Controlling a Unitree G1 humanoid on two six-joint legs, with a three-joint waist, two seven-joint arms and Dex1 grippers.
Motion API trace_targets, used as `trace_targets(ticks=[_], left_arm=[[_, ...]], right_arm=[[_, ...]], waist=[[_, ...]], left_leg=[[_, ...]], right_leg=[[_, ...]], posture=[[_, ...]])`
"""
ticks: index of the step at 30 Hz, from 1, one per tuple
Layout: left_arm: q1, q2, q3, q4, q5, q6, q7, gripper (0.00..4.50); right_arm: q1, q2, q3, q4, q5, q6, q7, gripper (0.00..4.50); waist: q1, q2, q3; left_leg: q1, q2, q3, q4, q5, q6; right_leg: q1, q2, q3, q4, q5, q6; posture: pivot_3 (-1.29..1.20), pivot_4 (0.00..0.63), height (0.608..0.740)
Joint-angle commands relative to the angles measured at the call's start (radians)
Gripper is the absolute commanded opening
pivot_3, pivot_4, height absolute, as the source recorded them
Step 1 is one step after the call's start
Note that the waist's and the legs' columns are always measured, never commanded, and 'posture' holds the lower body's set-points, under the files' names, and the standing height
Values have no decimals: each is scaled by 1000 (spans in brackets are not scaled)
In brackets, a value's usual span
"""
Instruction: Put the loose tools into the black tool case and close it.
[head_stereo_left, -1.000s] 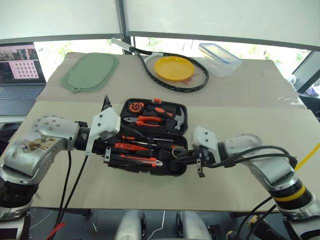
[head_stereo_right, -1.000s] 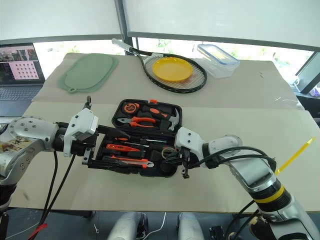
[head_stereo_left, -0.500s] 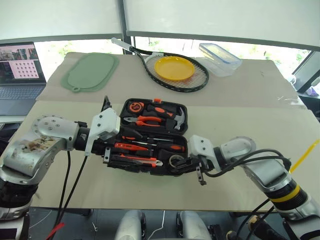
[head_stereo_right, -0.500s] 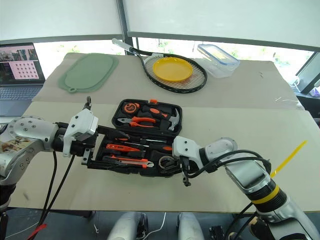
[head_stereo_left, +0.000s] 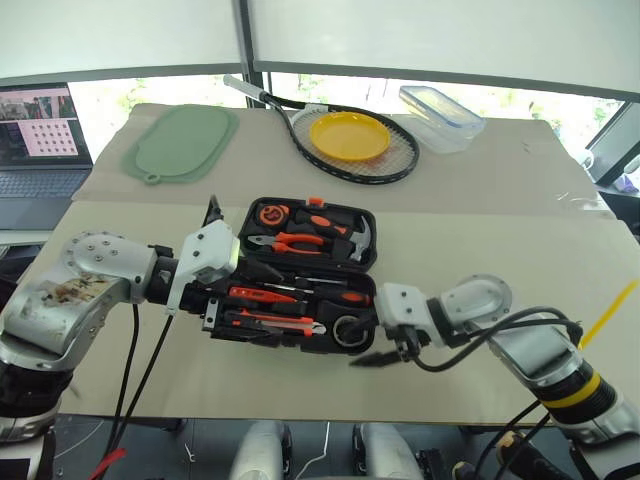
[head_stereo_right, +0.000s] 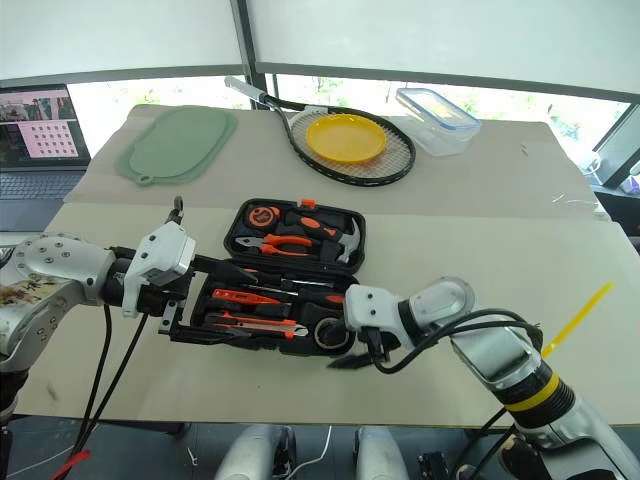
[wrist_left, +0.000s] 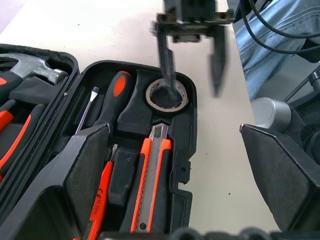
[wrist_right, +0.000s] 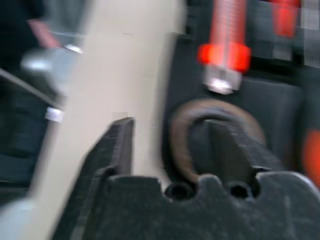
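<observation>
The black tool case (head_stereo_left: 366, 262) lies open in the middle of the table, its lid half at the back. In the front half lie an orange-and-black utility knife (head_stereo_left: 285, 322), screwdrivers (head_stereo_left: 330, 294) and, in the round recess at the right front corner, the small grey tape roll (wrist_left: 167, 96). My right gripper (head_stereo_left: 355, 345) is open at that corner. One finger reaches into the roll's hole and the other hangs over the table outside the case. My left gripper (head_stereo_left: 238, 296) is open wide at the case's left end, straddling the front half.
Pliers (head_stereo_left: 290, 241), a hammer (head_stereo_left: 355, 236) and a round tape measure (head_stereo_left: 270, 213) sit in the lid half. A racket with a yellow plate (head_stereo_left: 348, 136), a clear lidded box (head_stereo_left: 440, 118) and a green mat (head_stereo_left: 180, 144) lie at the back. A laptop (head_stereo_left: 40, 140) stands far left.
My right gripper carried the tape roll down into the corner recess, then opened and let it go. The left arm has stayed put.
</observation>
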Motion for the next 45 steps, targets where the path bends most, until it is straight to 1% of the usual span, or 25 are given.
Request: trace_targets(ticks=[1, 3, 5, 8, 10, 13, 15, 16, 17, 18, 19, 26, 30, 32, 35, 40, 43, 45], left_arm=[[1, 4, 14, 2, -2, -15, 3, 4500], [25, -1, 30, 54, 24, -25, 32, 4500], [58, -6, 54, 116, 61, -60, 64, 4500], [121, -11, 107, 213, 119, -121, 125, 3737], [164, -8, 140, 266, 157, -158, 164, 3020], [209, -9, 162, 329, 204, -208, 203, 1912], [220, -14, 158, 359, 229, -242, 213, 1194], [220, -17, 152, 373, 240, -255, 216, 930], [209, -25, 134, 398, 260, -271, 223, 527], [191, -35, 114, 428, 285, -295, 232, 178], [175, -44, 98, 453, 303, -310, 237, 30], [92, -98, 22, 542, 388, -351, 265, 30], [78, -160, -4, 485, 335, -344, 211, 30], [97, -170, -2, 443, 311, -323, 185, 30], [139, -179, -7, 368, 285, -283, 166, 30], [207, -193, -26, 257, 281, -253, 178, 30], [250, -183, -27, 206, 274, -230, 171, 30], [289, -166, -33, 187, 294, -245, 161, 30]], right_arm=[[-28, -21, -127, -72, 143, 60, 37, 4020], [-48, -52, -217, -28, 176, 93, 20, 4020], [-46, -80, -281, 24, 176, 104, -8, 4020], [3, -130, -355, 101, 157, 91, -31, 3263], [43, -145, -388, 150, 134, 71, -58, 2617], [77, -127, -413, 220, 108, 62, -115, 1556], [90, -114, -405, 256, 82, 36, -138, 837], [93, -108, -398, 268, 70, 23, -145, 595], [92, -92, -381, 289, 51, 9, -160, 204], [86, -74, -362, 307, 31, -6, -175, 0], [78, -57, -346, 320, 15, -16, -186, 0], [-13, 23, -271, 395, -81, -59, -238, 0], [-53, 56, -224, 441, -129, -97, -230, 0], [-49, 58, -222, 432, -127, -108, -214, 0], [-27, 46, -228, 390, -100, -89, -173, 0], [43, 0, -249, 272, -40, -53, -102, 0], [107, -45, -265, 191, -18, -35, -75, 0], [153, -73, -281, 145, -9, -24, -66, 0]], waist=[[0, 0, 0], [0, 0, 0], [0, 0, 0], [1, 0, 0], [1, 0, 0], [0, 0, 0], [0, 0, 0], [-1, 0, 0], [-1, 0, 0], [-1, 0, 0], [-1, 0, 0], [-2, 0, 0], [-1, 0, 0], [2, 0, 0], [3, 0, 0], [5, 0, 0], [4, 0, 0], [3, 0, 0]], left_leg=[[0, 0, 0, 0, 0, 0], [0, 0, 0, 0, 0, 0], [1, 0, 0, 0, 0, 0], [2, 0, 0, -1, 0, 0], [1, 0, 0, -2, 0, 0], [1, 0, 1, -3, 0, 0], [1, 0, 1, -3, 0, 0], [1, 0, 1, -3, 0, 0], [1, 0, 1, -3, 0, 0], [1, 0, 1, -3, 0, 0], [2, 0, 1, -3, 0, 0], [0, 0, 3, -3, 0, 0], [0, 0, 5, -2, 0, 0], [-1, 0, 5, -2, 0, 0], [-5, 0, 5, -1, 0, 0], [-5, 0, 1, -1, 0, 0], [-5, 0, 0, -1, 0, 1], [-5, 0, -1, -1, -1, 1]], right_leg=[[0, 0, 0, 0, 0, 0], [0, 0, 0, 0, 0, 0], [0, 0, 0, 1, 0, 0], [1, 0, 0, 0, 0, -1], [0, 0, -1, 0, 0, -1], [0, -1, -1, 0, -1, -1], [0, -1, -1, 0, -1, -1], [0, -1, -1, 0, -1, -1], [0, -1, -1, 0, -1, -2], [0, -1, -1, 0, -1, -2], [0, -1, -1, 0, -1, -2], [-2, -1, -1, 1, 0, -1], [-1, -1, -1, 0, 0, -1], [-1, -1, -2, 0, 0, -1], [-3, -3, -4, 0, 0, 0], [-2, -3, -4, -1, 0, 1], [-2, -3, -4, -2, 0, 0], [-2, -3, -4, -2, 0, 0]], posture=[[0, 150, 738], [0, 150, 738], [0, 150, 738], [0, 150, 738], [0, 150, 738], [0, 150, 738], [0, 150, 738], [0, 150, 738], [0, 150, 738], [0, 150, 738], [0, 150, 738], [0, 150, 738], [0, 150, 738], [0, 150, 738], [0, 150, 738], [0, 150, 738], [0, 150, 738], [0, 150, 738]])
